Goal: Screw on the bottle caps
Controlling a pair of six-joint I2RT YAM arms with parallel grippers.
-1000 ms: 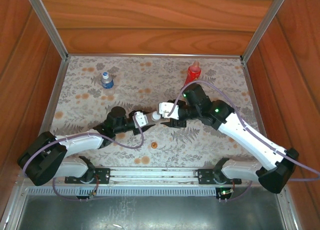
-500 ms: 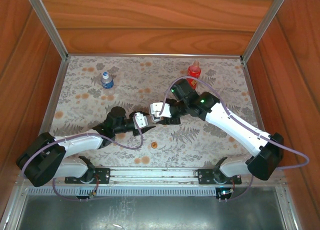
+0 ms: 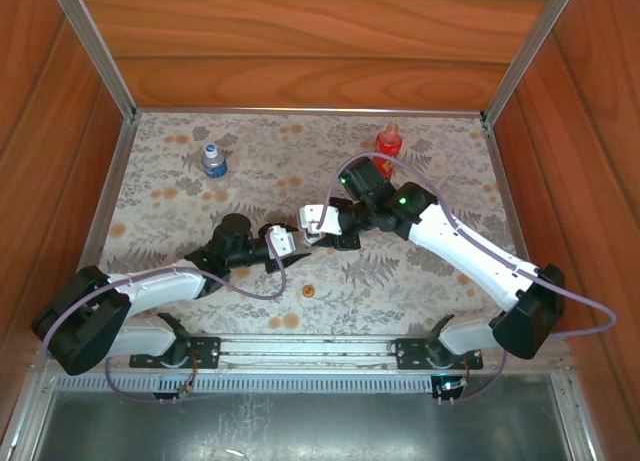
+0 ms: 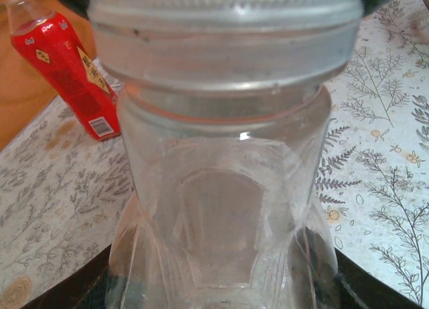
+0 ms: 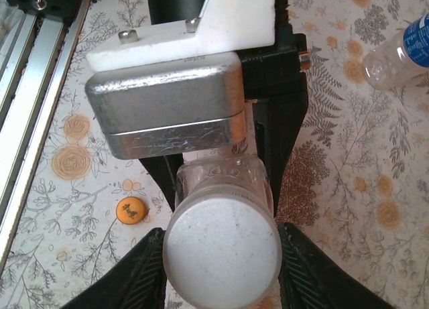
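My left gripper (image 3: 296,240) is shut on the slim clear bottle (image 4: 228,208), holding it tilted, cap end up, above the middle of the table. The white cap (image 5: 221,252) sits on the bottle's mouth, and my right gripper (image 5: 222,275) is shut on the cap with a finger pressing each side. The orange cap (image 3: 308,291) lies loose on the table below the two grippers, also seen as the orange cap (image 5: 131,210). The taller red bottle (image 3: 388,141) stands at the back right. The short clear bottle with blue label (image 3: 212,161) stands at the back left with a blue top.
Wooden walls with metal posts close in the flowered table (image 3: 450,171) on three sides. A metal rail (image 3: 310,349) with the arm bases runs along the near edge. The red bottle stands just behind my right arm's wrist.
The right arm has swung left and its gripper has closed in on the cap end of the bottle. The left arm and the standing bottles have stayed put.
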